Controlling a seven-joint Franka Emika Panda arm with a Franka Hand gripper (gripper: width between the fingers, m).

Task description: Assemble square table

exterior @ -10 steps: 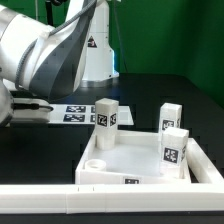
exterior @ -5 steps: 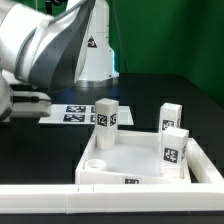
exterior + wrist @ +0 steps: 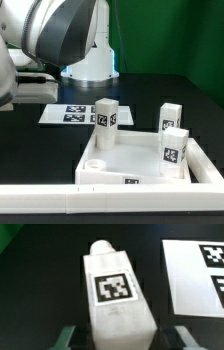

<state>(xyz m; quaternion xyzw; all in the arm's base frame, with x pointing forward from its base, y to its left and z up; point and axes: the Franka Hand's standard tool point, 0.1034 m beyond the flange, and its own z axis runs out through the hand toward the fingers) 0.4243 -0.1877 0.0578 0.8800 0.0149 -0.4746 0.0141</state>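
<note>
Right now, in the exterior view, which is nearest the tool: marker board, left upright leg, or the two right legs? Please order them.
1. marker board, beside the tool, at that view's left.
2. left upright leg, mid-frame.
3. right legs, far right; too close to call between them.
</note>
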